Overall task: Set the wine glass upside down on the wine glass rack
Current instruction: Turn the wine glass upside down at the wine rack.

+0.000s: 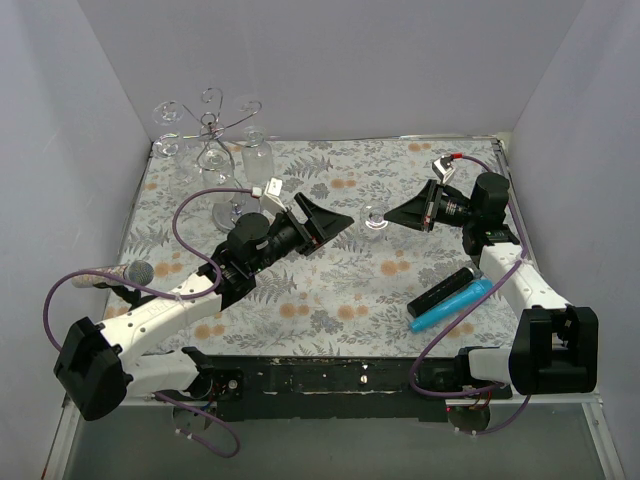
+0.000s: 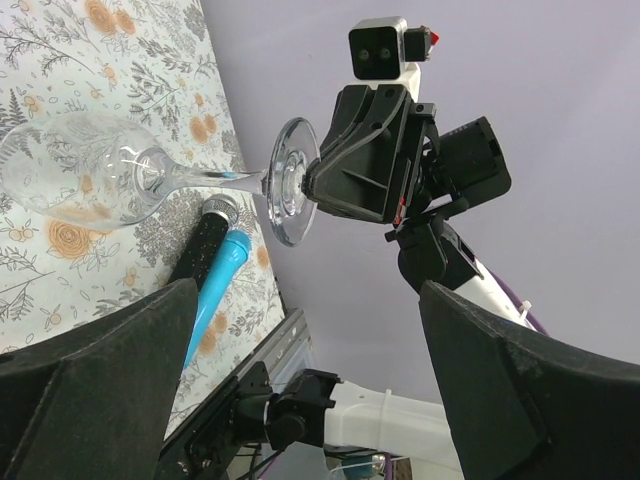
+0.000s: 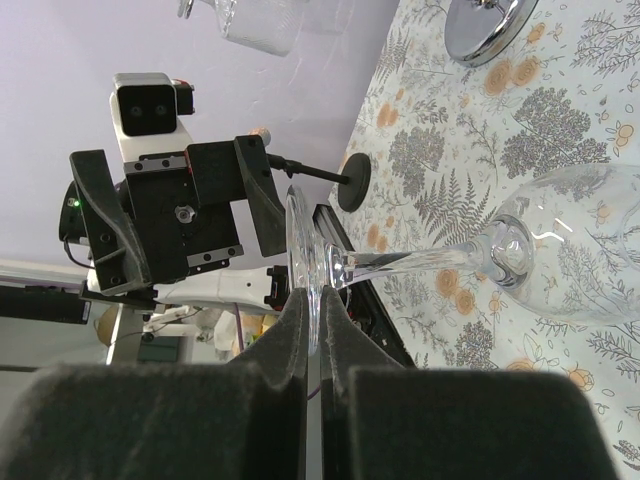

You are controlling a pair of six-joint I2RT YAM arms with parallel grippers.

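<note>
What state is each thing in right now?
wine glass, upside down, foot rim pinched, not on the rack
right gripper, jaws shut on the wine glass foot
left gripper, jaws open, facing the foot, holding nothing
wine glass rack, upright at the far left
clear glass, hanging upside down on the rack
black microphone, lying flat
blue microphone, lying flat alongside the black one

The left claw (image 1: 335,228) blocks the straight way from wine glass (image 1: 374,218) to wine glass rack (image 1: 210,126), crowded by other glasses (image 1: 167,115).
</note>
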